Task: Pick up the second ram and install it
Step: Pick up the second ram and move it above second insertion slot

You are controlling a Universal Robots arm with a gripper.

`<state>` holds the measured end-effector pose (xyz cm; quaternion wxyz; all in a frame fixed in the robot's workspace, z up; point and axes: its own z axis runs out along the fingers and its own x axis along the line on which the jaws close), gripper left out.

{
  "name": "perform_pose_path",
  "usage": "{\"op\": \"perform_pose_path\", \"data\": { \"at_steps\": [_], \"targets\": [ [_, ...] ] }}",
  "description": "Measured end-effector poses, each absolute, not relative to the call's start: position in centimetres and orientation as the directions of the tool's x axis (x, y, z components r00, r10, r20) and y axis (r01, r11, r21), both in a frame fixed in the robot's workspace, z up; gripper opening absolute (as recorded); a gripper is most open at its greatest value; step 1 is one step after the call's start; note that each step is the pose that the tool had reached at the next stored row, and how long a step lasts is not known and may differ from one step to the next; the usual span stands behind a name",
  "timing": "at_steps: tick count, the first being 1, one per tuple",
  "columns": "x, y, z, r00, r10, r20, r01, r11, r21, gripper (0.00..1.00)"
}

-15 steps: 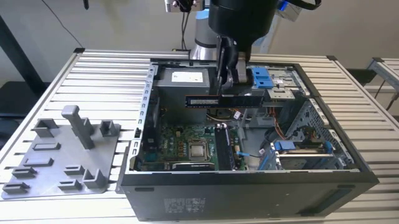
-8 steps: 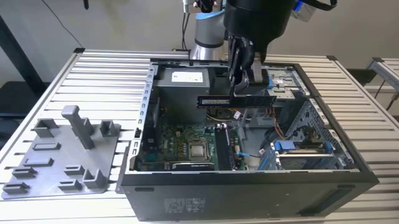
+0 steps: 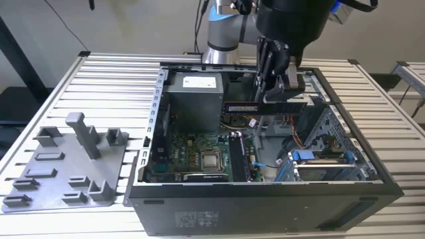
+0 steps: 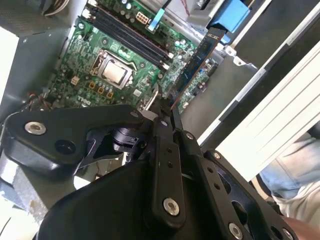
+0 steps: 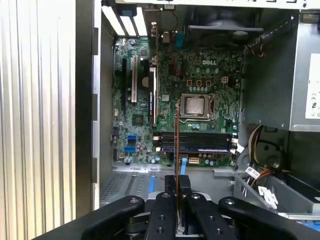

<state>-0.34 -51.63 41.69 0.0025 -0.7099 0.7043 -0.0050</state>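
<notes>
**Second ram clamped in the gripper, poised over the open case**

Nearest the wrist, the gripper (image 5: pixel 178 184) is clenched on the flat faces of the second ram (image 5: pixel 177 140), probably so that its contact edge stays free and points down. Below it lie the black memory slots (image 5: pixel 195 141) on the green motherboard (image 5: pixel 142 107). The stick runs crosswise to them and is well apart from them, so it is not yet seated. In the exterior view the stick hangs at about one o'clock from the processor socket (image 3: pixel 211 160), with the slots at three o'clock and the grey power-supply box (image 3: pixel 192 97) at twelve. The case (image 3: pixel 265 209) lies on its side, opening the board to the arm from above. A grey fixture tray (image 3: pixel 59 174) sits at the case's nine o'clock.
</notes>
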Motion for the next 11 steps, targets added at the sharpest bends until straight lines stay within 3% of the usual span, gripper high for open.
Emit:
{"op": "perform_pose_path", "data": {
  "at_steps": [11],
  "targets": [
    [0.64, -51.63, 41.69, 0.008, -1.0, 0.004, -1.0, -0.008, -0.01, 0.14]
  ]
}}
